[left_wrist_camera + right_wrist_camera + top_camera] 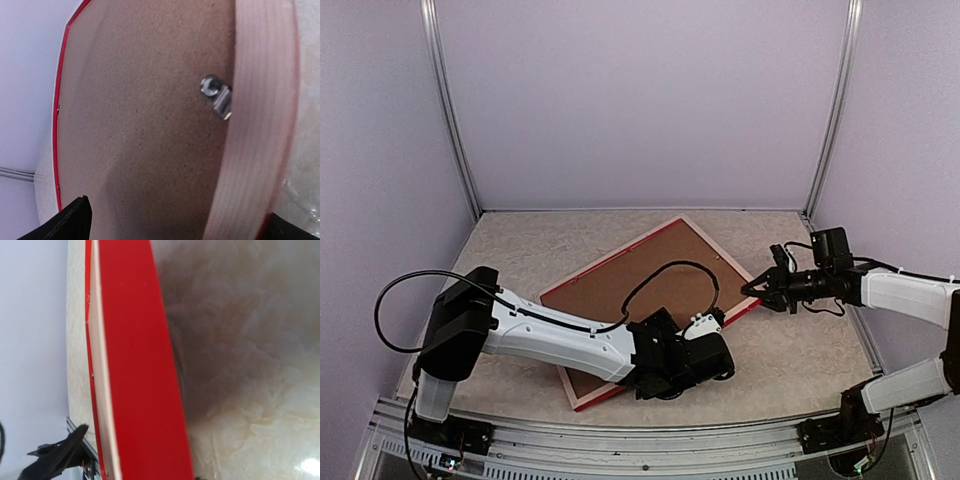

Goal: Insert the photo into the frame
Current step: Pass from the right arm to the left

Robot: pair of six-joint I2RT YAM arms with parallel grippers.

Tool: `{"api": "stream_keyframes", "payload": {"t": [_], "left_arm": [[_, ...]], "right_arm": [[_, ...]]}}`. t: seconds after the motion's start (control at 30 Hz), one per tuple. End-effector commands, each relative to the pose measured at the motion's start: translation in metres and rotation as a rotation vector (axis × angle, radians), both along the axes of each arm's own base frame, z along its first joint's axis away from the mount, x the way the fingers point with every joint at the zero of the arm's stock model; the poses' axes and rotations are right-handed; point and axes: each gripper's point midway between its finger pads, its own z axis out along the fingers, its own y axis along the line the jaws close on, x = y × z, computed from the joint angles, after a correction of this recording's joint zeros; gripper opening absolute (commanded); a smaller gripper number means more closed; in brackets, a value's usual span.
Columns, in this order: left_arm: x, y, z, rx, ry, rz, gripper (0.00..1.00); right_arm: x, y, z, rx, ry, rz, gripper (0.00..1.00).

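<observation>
A: Starting at the left. What is the left arm (550, 335) doing?

B: It is reaching across the near end of the frame (140, 365). The left jaws are standing wide, released, straddling the pale wood rail on the frame's near-right side. One fingertip (75, 220) is hanging over the backing board (150, 125), the other past the red lip.

A: And the frame itself?

B: It is tilted back-up, its right side raised off the tabletop (520, 245), mid-scene, with the brown backing board filling it. Its long axis is running diagonally, near-left to far-right, with one corner pointing toward the back wall. A metal turn clip (216, 95) is sitting on the board against the rail.

A: Moving right?

B: The right arm (905, 295) is stretching in from the right side. The right jaws are looking clenched on the frame's right-hand corner, with the red outer edge running up between them in the wrist view. A dark shadow is lying on the tabletop beside that edge.
</observation>
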Motion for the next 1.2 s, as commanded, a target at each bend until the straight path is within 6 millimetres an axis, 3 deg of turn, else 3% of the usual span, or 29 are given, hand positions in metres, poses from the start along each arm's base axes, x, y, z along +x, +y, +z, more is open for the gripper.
{"api": "stream_keyframes", "payload": {"t": [0.0,0.07,0.2,0.3,0.43,0.67,0.77,0.83,1.0,1.17], "left_arm": [[0.015,0.016,0.014,0.078,-0.165,0.106,0.98],[0.017,0.018,0.017,0.090,-0.194,0.121,0.93],[0.017,0.022,0.025,0.083,-0.217,0.131,0.67],[0.017,0.024,0.032,0.069,-0.222,0.131,0.50],[0.017,0.029,0.042,0.074,-0.237,0.136,0.37],[0.020,0.036,0.066,0.083,-0.281,0.143,0.24],[0.021,0.039,0.077,0.094,-0.298,0.142,0.18],[0.021,0.041,0.086,0.101,-0.309,0.140,0.15],[0.022,0.044,0.119,0.111,-0.340,0.133,0.00],[0.023,0.043,0.167,0.104,-0.374,0.121,0.00]], "right_arm": [[0.004,0.002,0.024,0.021,-0.041,-0.001,0.00],[0.005,0.002,0.024,0.017,-0.040,-0.001,0.00],[0.006,0.003,0.024,0.015,-0.039,0.001,0.01],[0.007,0.002,0.025,0.005,-0.043,0.005,0.14],[0.012,0.000,0.033,-0.025,-0.066,0.000,0.33],[0.019,-0.007,0.044,-0.103,-0.107,0.000,0.49],[0.022,-0.015,0.050,-0.139,-0.127,-0.010,0.73],[0.026,-0.022,0.056,-0.167,-0.144,-0.024,0.81],[0.040,-0.051,0.075,-0.217,-0.188,-0.087,0.86],[0.056,-0.086,0.098,-0.274,-0.243,-0.159,0.86]]}}
